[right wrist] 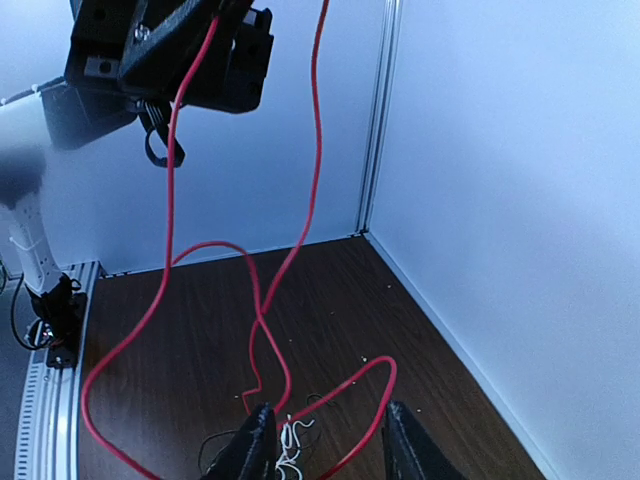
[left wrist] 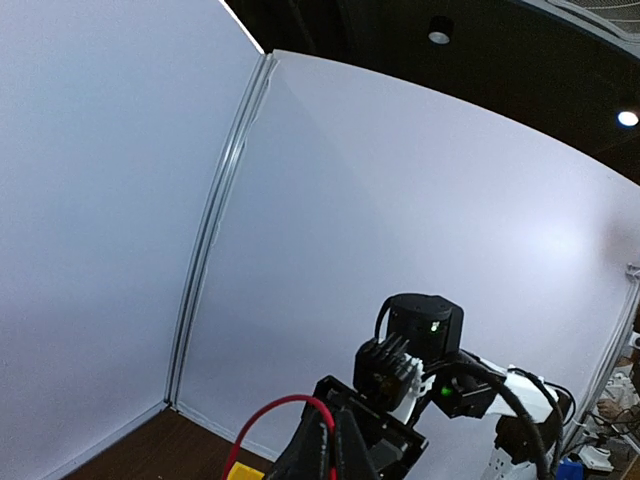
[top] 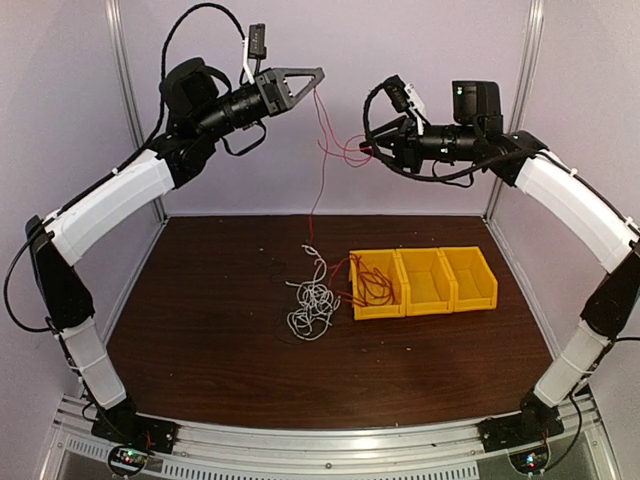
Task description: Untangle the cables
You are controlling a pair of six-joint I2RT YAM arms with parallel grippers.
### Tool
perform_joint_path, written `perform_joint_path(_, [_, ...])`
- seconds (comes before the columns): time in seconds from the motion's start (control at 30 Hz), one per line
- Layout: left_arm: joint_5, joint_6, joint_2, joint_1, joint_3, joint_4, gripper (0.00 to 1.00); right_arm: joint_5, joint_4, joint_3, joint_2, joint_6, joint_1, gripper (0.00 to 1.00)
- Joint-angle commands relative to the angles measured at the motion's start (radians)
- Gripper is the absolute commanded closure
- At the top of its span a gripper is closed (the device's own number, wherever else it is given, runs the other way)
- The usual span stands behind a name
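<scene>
**One red cable [top: 314,170] held high, the clump down by the row of yellow bins [top: 430,308]**

Both arms are raised well above the row of yellow bins, near the back wall. My left gripper [top: 320,72] is up on the left-arm side of the row, its fingers pressed together on the red cable. In its own wrist view a red loop [left wrist: 285,403] arches out just beside the closed fingers [left wrist: 328,445].

From that pinch the red cable drops almost straight down to the table [top: 200,300], landing behind the row's left end. From there it runs into the clump and on over the rim of the leftmost bin. A tangle of red lies inside that bin.

My right gripper [top: 372,150] hovers above the left end of the row with its jaws apart. Its wrist view shows the two fingertips [right wrist: 257,447] with open space between them. Slack red loops [right wrist: 315,150] hang in front of it and sag down past the fingertips. I cannot tell whether any strand touches a finger.

The white cable [top: 312,300] lies in loose coils on the table just beside the leftmost bin, on its left-arm side, meeting the red where that strand crosses towards the bin. The black cable I cannot pick out with confidence against the dark tabletop.
</scene>
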Motion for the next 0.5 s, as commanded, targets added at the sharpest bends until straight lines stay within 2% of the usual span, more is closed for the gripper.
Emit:
perform_joint_path(0.0, [-0.014, -0.029, -0.02, -0.012, -0.106, 0.039, 1.0, -0.071, 0.03, 0.007, 0.057, 0.022, 0.033, 0.56])
perform_joint_path(0.13, [-0.004, -0.025, -0.015, -0.028, -0.11, 0.039, 1.0, -0.069, 0.013, 0.017, 0.093, -0.006, 0.082, 0.42])
perform_joint_path(0.2, [-0.001, -0.023, -0.012, -0.032, -0.105, 0.039, 1.0, -0.064, -0.002, 0.038, 0.119, -0.013, 0.1, 0.38])
perform_joint_path(0.37, [0.011, -0.032, -0.013, -0.034, -0.108, 0.047, 1.0, -0.022, -0.006, 0.075, 0.165, -0.006, 0.124, 0.36])
perform_joint_path(0.47, [0.017, -0.043, -0.025, -0.034, -0.131, 0.067, 1.0, 0.028, -0.004, 0.083, 0.173, 0.003, 0.125, 0.4])
